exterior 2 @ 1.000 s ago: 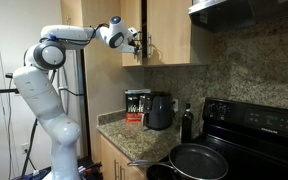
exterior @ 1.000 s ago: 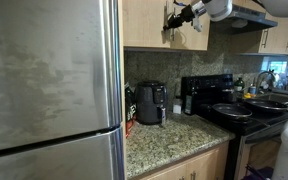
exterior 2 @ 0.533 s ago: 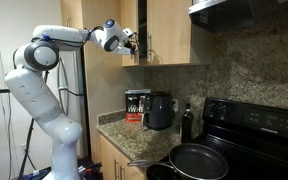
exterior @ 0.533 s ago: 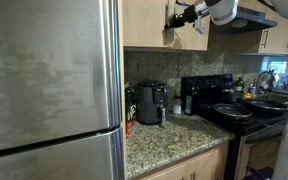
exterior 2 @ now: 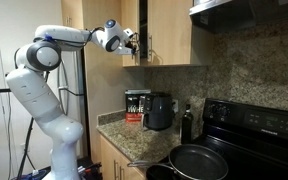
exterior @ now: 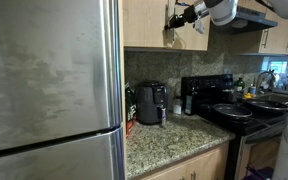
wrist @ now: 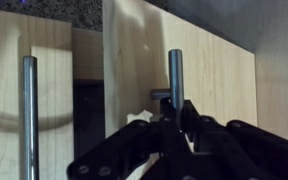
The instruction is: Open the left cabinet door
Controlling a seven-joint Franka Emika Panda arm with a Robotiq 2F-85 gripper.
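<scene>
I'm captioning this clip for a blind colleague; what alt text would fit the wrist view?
The black gripper clasps the slim silver bar handle of the left cabinet door, a light-tan wood panel standing ajar with a dark gap beside it. A twin door with its own handle fills the left edge; speckled granite shows at the top.

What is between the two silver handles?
In the wrist view, tan door wood and a dark gap lie between the free handle and the gripped handle.

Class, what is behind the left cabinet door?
Only a dark gap beside the ajar left cabinet door, whose bar handle the tool grips. Door and tool cover the interior; contents cannot be seen.
</scene>
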